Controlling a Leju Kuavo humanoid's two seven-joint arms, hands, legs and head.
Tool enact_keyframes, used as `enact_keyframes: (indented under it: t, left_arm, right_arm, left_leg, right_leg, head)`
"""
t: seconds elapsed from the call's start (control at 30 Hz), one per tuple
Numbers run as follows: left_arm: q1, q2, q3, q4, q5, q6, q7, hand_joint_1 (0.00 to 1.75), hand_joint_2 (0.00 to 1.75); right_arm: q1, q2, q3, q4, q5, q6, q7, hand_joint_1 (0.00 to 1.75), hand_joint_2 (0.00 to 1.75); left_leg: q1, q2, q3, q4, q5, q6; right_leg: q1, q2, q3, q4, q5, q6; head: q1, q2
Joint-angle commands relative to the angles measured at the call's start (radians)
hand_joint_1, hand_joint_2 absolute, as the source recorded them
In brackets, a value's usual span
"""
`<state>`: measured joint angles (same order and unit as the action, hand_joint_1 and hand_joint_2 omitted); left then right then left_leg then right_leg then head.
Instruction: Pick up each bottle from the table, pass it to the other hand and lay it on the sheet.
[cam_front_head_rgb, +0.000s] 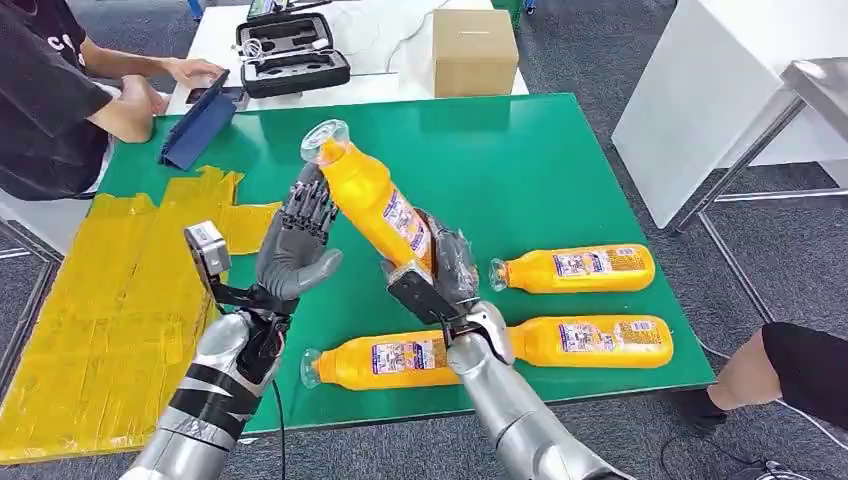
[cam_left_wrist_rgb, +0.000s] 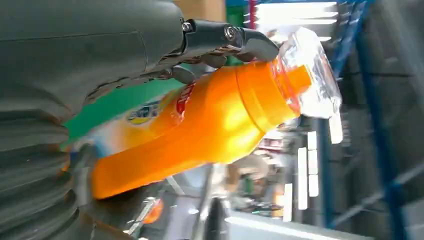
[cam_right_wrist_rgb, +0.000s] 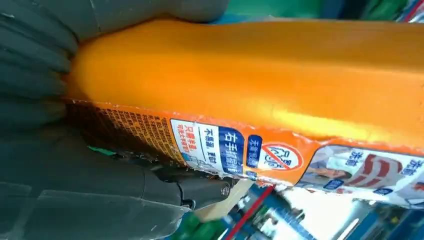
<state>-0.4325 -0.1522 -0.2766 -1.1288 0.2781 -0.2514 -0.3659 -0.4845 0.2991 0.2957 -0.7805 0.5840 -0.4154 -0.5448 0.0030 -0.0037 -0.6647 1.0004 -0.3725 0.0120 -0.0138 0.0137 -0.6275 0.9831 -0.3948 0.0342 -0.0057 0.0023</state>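
A: How will the raised bottle (cam_front_head_rgb: 372, 198) handle?

B: Likely rigid, smooth, moderately heavy. At frame centre over the green desk (cam_front_head_rgb: 520, 160), the right hand (cam_front_head_rgb: 435, 265) grips its labelled base; the left hand (cam_front_head_rgb: 300, 240), fingers spread, rests against the orange shoulder, not the better hold.

A: What do the wrist views add?

B: The clear cap (cam_left_wrist_rgb: 312, 75) and label print (cam_right_wrist_rgb: 225, 150).

We see the right robot hand (cam_front_head_rgb: 445, 268) gripping an orange bottle (cam_front_head_rgb: 372, 200); the left robot hand (cam_front_head_rgb: 300, 245), fingers raised, seems to touch its side.
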Motion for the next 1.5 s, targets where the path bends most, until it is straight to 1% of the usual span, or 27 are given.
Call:
enact_keyframes:
  t: [0.03, 0.07, 0.13, 0.17, 0.2, 0.3, 0.33, 0.4, 0.43, 0.5, 0.53, 0.57, 0.63, 0.67, 0.73, 0.83, 0.87, 0.97, 1.0, 1.03, 1.1, 1.2, 1.23, 1.27, 1.37, 1.43, 1.5]
  left_arm:
    - [-0.104, 0.012, 0.015, 0.216, 0.033, 0.019, -0.003, 0.0, 1.75]
    - [-0.134, 0.006, 0.061, 0.297, 0.061, 0.059, 0.023, 0.0, 1.75]
    - [-0.201, 0.021, 0.117, 0.473, 0.089, 0.02, -0.017, 0.0, 1.75]
    - [-0.211, 0.027, 0.128, 0.504, 0.09, 0.013, -0.026, 0.0, 1.75]
    - [-0.217, 0.03, 0.141, 0.53, 0.095, 0.017, -0.032, 0.0, 1.75]
    - [-0.227, 0.029, 0.15, 0.558, 0.089, 0.014, -0.046, 0.0, 1.75]
    - [-0.229, 0.027, 0.155, 0.563, 0.086, 0.012, -0.049, 0.0, 1.75]
    - [-0.23, 0.027, 0.163, 0.567, 0.089, 0.014, -0.048, 0.0, 1.75]
    - [-0.23, 0.027, 0.163, 0.567, 0.089, 0.014, -0.048, 0.0, 1.75]
    - [-0.23, 0.027, 0.163, 0.567, 0.089, 0.014, -0.048, 0.0, 1.75]
    - [-0.23, 0.027, 0.163, 0.567, 0.089, 0.014, -0.048, 0.0, 1.75]
    - [-0.23, 0.027, 0.163, 0.567, 0.089, 0.014, -0.048, 0.0, 1.75]
    - [-0.23, 0.027, 0.163, 0.567, 0.089, 0.014, -0.048, 0.0, 1.75]
    - [-0.23, 0.027, 0.163, 0.567, 0.089, 0.014, -0.048, 0.0, 1.75]
    - [-0.23, 0.027, 0.163, 0.567, 0.089, 0.014, -0.048, 0.0, 1.75]
    - [-0.23, 0.027, 0.163, 0.567, 0.089, 0.014, -0.048, 0.0, 1.75]
    - [-0.229, 0.026, 0.166, 0.569, 0.089, 0.017, -0.048, 0.0, 1.75]
    - [-0.223, 0.017, 0.189, 0.555, 0.079, 0.034, -0.065, 0.0, 1.75]
    - [-0.218, 0.01, 0.203, 0.539, 0.072, 0.043, -0.073, 0.03, 1.75]
    - [-0.209, 0.001, 0.221, 0.512, 0.065, 0.062, -0.079, 1.75, 1.75]
    - [-0.191, -0.009, 0.242, 0.459, 0.052, 0.087, -0.083, 1.75, 1.75]
    - [-0.174, -0.017, 0.26, 0.412, 0.044, 0.117, -0.083, 1.75, 1.75]
    - [-0.169, -0.019, 0.265, 0.398, 0.041, 0.126, -0.083, 1.75, 1.75]
    - [-0.166, -0.019, 0.266, 0.393, 0.038, 0.127, -0.082, 1.75, 1.75]
    - [-0.155, -0.02, 0.276, 0.377, 0.04, 0.128, -0.088, 1.75, 1.75]
    - [-0.141, -0.025, 0.284, 0.353, 0.039, 0.138, -0.094, 1.75, 1.75]
    - [-0.13, -0.027, 0.288, 0.334, 0.04, 0.144, -0.097, 1.75, 1.75]
  right_arm:
    - [0.009, 0.032, 0.286, -0.067, 0.049, 0.025, -0.034, 1.68, 1.75]
    - [0.014, 0.031, 0.36, -0.098, 0.075, 0.021, -0.054, 1.61, 1.75]
    - [0.026, 0.036, 0.447, -0.144, 0.06, 0.017, -0.008, 1.57, 1.75]
    - [0.027, 0.036, 0.461, -0.151, 0.058, 0.015, -0.004, 1.59, 1.75]
    - [0.025, 0.034, 0.474, -0.153, 0.056, 0.018, -0.004, 1.59, 1.75]
    - [0.022, 0.028, 0.493, -0.152, 0.051, 0.018, -0.006, 1.61, 1.75]
    - [0.02, 0.026, 0.5, -0.151, 0.044, 0.024, -0.005, 1.59, 1.75]
    - [0.019, 0.025, 0.508, -0.149, 0.043, 0.024, -0.009, 1.64, 1.75]
    - [0.019, 0.025, 0.508, -0.149, 0.043, 0.024, -0.009, 1.59, 1.75]
    - [0.019, 0.025, 0.508, -0.149, 0.043, 0.024, -0.009, 1.59, 1.75]
    - [0.019, 0.025, 0.508, -0.149, 0.043, 0.024, -0.009, 1.59, 1.75]
    - [0.019, 0.025, 0.508, -0.149, 0.043, 0.024, -0.009, 1.59, 1.75]
    - [0.019, 0.025, 0.508, -0.149, 0.043, 0.024, -0.009, 1.59, 1.75]
    - [0.019, 0.025, 0.508, -0.149, 0.043, 0.024, -0.009, 1.59, 1.75]
    - [0.019, 0.025, 0.508, -0.149, 0.043, 0.024, -0.009, 1.59, 1.75]
    - [0.019, 0.025, 0.508, -0.149, 0.043, 0.024, -0.009, 1.61, 1.75]
    - [0.019, 0.025, 0.513, -0.148, 0.044, 0.024, -0.011, 1.61, 1.75]
    - [0.012, 0.022, 0.532, -0.135, 0.034, 0.013, -0.004, 1.62, 1.75]
    - [0.008, 0.019, 0.54, -0.129, 0.027, 0.008, 0.0, 1.64, 1.75]
    - [0.006, 0.016, 0.543, -0.121, 0.02, 0.001, 0.008, 1.62, 1.75]
    - [0.001, 0.012, 0.542, -0.106, 0.012, -0.005, 0.01, 1.62, 1.75]
    - [0.0, 0.01, 0.536, -0.094, 0.009, -0.01, 0.01, 1.66, 1.75]
    - [0.0, 0.01, 0.534, -0.09, 0.008, -0.012, 0.011, 1.62, 1.75]
    - [0.0, 0.009, 0.532, -0.087, 0.009, -0.013, 0.011, 1.66, 1.75]
    - [0.001, 0.009, 0.527, -0.077, 0.012, -0.019, 0.013, 1.66, 1.75]
    - [0.005, 0.007, 0.516, -0.076, 0.009, -0.028, 0.012, 1.66, 1.75]
    - [0.01, 0.003, 0.501, -0.086, 0.0, -0.034, 0.006, 1.73, 1.75]
  left_leg:
    - [0.001, 0.0, 0.007, 0.0, -0.003, -0.001]
    - [0.001, 0.001, 0.005, 0.0, -0.002, -0.001]
    - [0.001, 0.003, 0.008, 0.002, -0.005, -0.001]
    - [0.0, 0.0, 0.003, 0.0, -0.001, -0.001]
    - [0.001, 0.001, 0.007, 0.0, -0.003, -0.001]
    - [0.001, 0.003, 0.004, 0.001, -0.003, -0.001]
    - [0.001, 0.004, 0.007, 0.001, -0.004, -0.001]
    - [0.0, 0.001, 0.002, 0.0, -0.001, -0.001]
    - [0.001, 0.001, 0.004, 0.0, -0.003, -0.001]
    - [0.001, 0.001, 0.005, 0.001, -0.004, -0.001]
    - [0.0, 0.0, 0.002, 0.0, -0.002, -0.001]
    - [0.001, 0.002, 0.005, 0.001, -0.003, -0.001]
    - [0.0, 0.0, 0.001, 0.0, -0.001, -0.001]
    - [0.001, 0.002, 0.005, 0.001, -0.004, -0.001]
    - [0.001, 0.001, 0.002, 0.0, -0.002, -0.001]
    - [0.001, 0.002, 0.006, 0.002, -0.004, -0.002]
    - [0.001, 0.001, 0.002, 0.0, -0.002, -0.001]
    - [0.001, 0.002, 0.006, 0.002, -0.004, -0.001]
    - [0.001, 0.002, 0.005, 0.002, -0.005, -0.001]
    - [0.001, 0.002, 0.004, 0.001, -0.004, -0.001]
    - [0.001, 0.0, 0.001, 0.0, -0.002, -0.001]
    - [0.001, 0.001, 0.005, 0.002, -0.004, -0.001]
    - [0.001, 0.0, 0.002, 0.0, -0.002, -0.001]
    - [0.001, 0.0, 0.004, 0.001, -0.003, -0.001]
    - [0.001, 0.001, 0.008, 0.001, -0.005, -0.002]
    - [0.001, 0.0, 0.003, 0.0, -0.002, -0.001]
    - [0.002, 0.001, 0.007, 0.002, -0.005, -0.001]
  right_leg:
    - [0.001, -0.001, 0.007, 0.0, -0.003, -0.002]
    - [0.001, 0.0, 0.004, 0.0, -0.002, -0.001]
    - [0.001, 0.001, 0.007, 0.001, -0.003, -0.002]
    - [0.0, -0.001, 0.003, 0.0, -0.001, -0.001]
    - [0.002, 0.0, 0.006, 0.0, -0.003, -0.002]
    - [0.001, 0.003, 0.004, 0.001, -0.001, -0.002]
    - [0.001, 0.003, 0.007, 0.001, -0.002, -0.002]
    - [0.0, 0.001, 0.003, 0.0, -0.001, -0.001]
    - [0.001, 0.001, 0.005, 0.001, -0.002, -0.002]
    - [0.001, 0.002, 0.006, 0.001, -0.003, -0.002]
    - [0.0, 0.001, 0.003, 0.001, -0.001, -0.001]
    - [0.001, 0.002, 0.006, 0.001, -0.002, -0.002]
    - [0.0, 0.001, 0.002, 0.0, -0.001, -0.001]
    - [0.001, 0.002, 0.006, 0.002, -0.003, -0.002]
    - [0.001, 0.002, 0.003, 0.001, -0.001, -0.001]
    - [0.002, 0.002, 0.006, 0.002, -0.003, -0.002]
    - [0.001, 0.001, 0.003, 0.001, -0.001, -0.001]
    - [0.001, 0.002, 0.006, 0.002, -0.003, -0.002]
    - [0.001, 0.002, 0.006, 0.002, -0.003, -0.002]
    - [0.001, 0.002, 0.005, 0.002, -0.002, -0.002]
    - [0.001, 0.001, 0.002, 0.001, -0.001, -0.001]
    - [0.001, 0.001, 0.006, 0.002, -0.003, -0.002]
    - [0.001, 0.001, 0.003, 0.0, -0.001, -0.001]
    - [0.001, 0.001, 0.005, 0.001, -0.002, -0.002]
    - [0.002, 0.001, 0.009, 0.001, -0.004, -0.003]
    - [0.001, 0.001, 0.004, 0.0, -0.002, -0.002]
    - [0.002, 0.001, 0.008, 0.001, -0.004, -0.002]
  head:
    - [0.001, 0.0]
    - [0.0, 0.0]
    - [0.0, 0.0]
    - [0.0, 0.0]
    - [0.001, 0.0]
    - [0.0, 0.0]
    - [0.001, 0.0]
    - [0.001, 0.0]
    - [0.001, 0.0]
    - [0.001, 0.0]
    - [0.001, 0.0]
    - [0.001, 0.0]
    - [0.0, 0.0]
    - [0.001, 0.0]
    - [0.001, 0.0]
    - [0.001, 0.0]
    - [0.001, 0.0]
    - [0.001, 0.0]
    - [0.001, 0.0]
    - [0.001, 0.0]
    - [0.001, 0.0]
    - [0.001, 0.0]
    - [0.001, 0.0]
    - [0.001, 0.0]
    - [0.001, 0.0]
    - [0.001, 0.0]
    - [0.0, 0.0]
